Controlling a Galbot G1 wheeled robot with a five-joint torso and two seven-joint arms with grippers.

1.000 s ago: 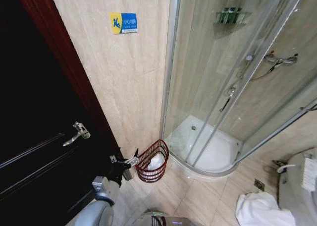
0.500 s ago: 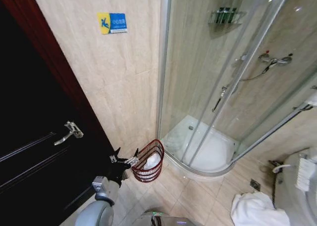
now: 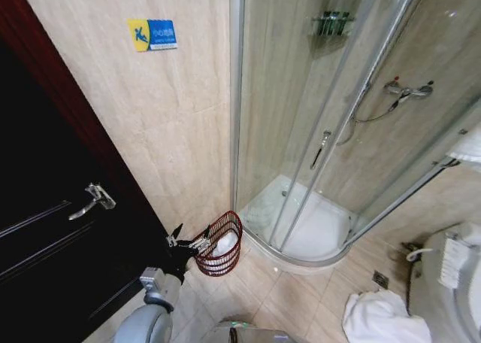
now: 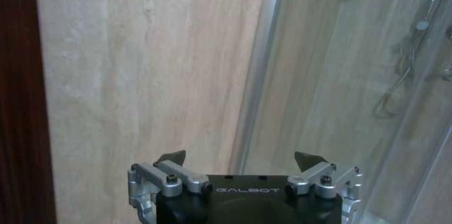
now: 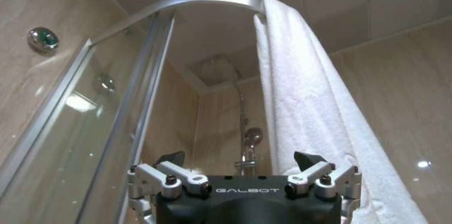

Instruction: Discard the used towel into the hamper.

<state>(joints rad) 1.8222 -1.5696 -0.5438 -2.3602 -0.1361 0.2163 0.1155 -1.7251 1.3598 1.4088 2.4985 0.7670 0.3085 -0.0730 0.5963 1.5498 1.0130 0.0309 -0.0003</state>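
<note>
The hamper (image 3: 219, 247), a small reddish-brown wire basket, stands on the floor against the wall beside the shower, with something white inside it. My left gripper (image 3: 191, 233) hovers just beside its rim, open and holding nothing; the left wrist view shows the left gripper (image 4: 240, 158) facing the beige wall. A crumpled white towel (image 3: 383, 318) lies on the floor tiles at the lower right. My right gripper (image 5: 240, 159) is open and empty, pointing up at a white towel (image 5: 310, 102) draped over the shower rail.
A dark door with a metal handle (image 3: 91, 200) is on the left. The glass shower enclosure (image 3: 316, 132) with its white tray (image 3: 316, 234) takes up the middle and right. A toilet (image 3: 451, 275) sits at the right edge. Bare floor tiles (image 3: 293, 302) lie between hamper and towel.
The whole head view has slid left, so the camera has moved. The left gripper keeps its place in the picture, and the hamper now sits closer to it.
</note>
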